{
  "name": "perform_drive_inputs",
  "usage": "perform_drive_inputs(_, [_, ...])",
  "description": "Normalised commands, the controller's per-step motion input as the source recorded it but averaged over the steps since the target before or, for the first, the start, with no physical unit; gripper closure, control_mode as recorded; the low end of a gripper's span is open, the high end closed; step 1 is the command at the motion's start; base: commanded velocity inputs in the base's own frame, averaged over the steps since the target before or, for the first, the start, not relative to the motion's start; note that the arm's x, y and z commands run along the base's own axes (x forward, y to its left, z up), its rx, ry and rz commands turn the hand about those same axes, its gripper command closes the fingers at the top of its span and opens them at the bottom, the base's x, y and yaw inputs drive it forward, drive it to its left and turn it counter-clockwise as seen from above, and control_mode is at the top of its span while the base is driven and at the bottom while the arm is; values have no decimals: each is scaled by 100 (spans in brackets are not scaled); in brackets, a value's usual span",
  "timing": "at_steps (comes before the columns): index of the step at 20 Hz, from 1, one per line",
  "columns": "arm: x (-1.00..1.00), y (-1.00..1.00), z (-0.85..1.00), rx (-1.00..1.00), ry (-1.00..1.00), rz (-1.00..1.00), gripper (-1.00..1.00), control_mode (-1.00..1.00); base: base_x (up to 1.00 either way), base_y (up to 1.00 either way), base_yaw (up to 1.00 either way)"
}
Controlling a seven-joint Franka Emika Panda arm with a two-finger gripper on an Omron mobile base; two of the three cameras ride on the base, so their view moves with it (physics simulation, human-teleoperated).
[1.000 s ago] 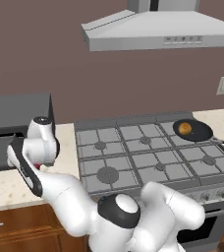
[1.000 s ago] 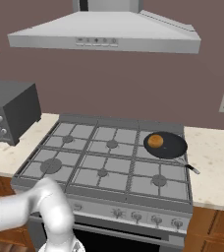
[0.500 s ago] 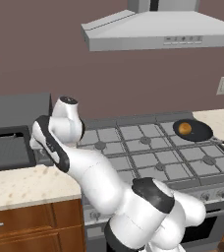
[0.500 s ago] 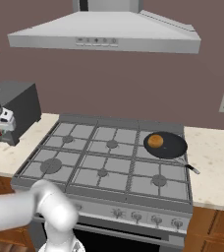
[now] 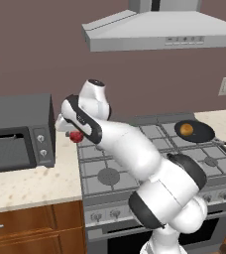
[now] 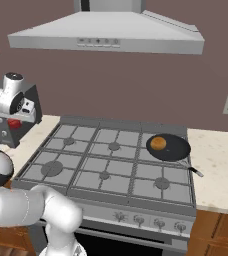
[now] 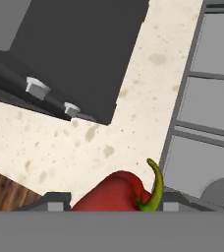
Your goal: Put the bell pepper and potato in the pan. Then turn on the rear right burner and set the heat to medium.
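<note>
Tool point(image 7: 114, 199): we see its two dark finger tips clamped on the bell pepper point(image 7: 116, 193) from either side; the red body with its green stem sits right between them. In the left base view the same tool point(image 5: 74, 135) hangs in the air beside the toaster oven point(image 5: 18, 131), with the red lump at its tip.

Bell pepper: held clear of the tabletop point(image 7: 109, 142), which we see well below it, pale and speckled. We judge it is raised like this so it can travel over the stove grates point(image 6: 108, 160) without catching on them.

Potato point(image 6: 158, 143): already in the pan point(image 6: 175, 149), resting on the black base toward its left side. So we reckon half of the loading is done.

Pan: it sits on the rear right grate section of the stove, its thin handle point(image 6: 192, 169) pointing toward the front right. That placement fits the burner the task names, so the food need only arrive there.

Arm: bent far out to the left of the stove, well apart from the pan. We judge the next move is a long swing across to the right.

Risk: the grip looks to be on the lower, rounded part of the pepper; we think a quick swing could let it slip.

Knobs point(image 6: 136, 220): along the stove front, untouched as far as we can tell.
</note>
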Motion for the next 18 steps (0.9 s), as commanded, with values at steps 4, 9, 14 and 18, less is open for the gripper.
perform_drive_inputs(4, [27, -77, 33, 0, 0, -1, 100, -100, 0, 0, 0])
perform_drive_inputs(9, [16, -89, 4, 0, 0, -5, 100, -100, 0, 0, 0])
perform_drive_inputs(14, [1, -93, -1, 0, 0, -10, 100, -100, 0, 0, 0])
perform_drive_inputs(18, [0, -92, -4, 0, 0, -11, 100, -100, 0, 0, 0])
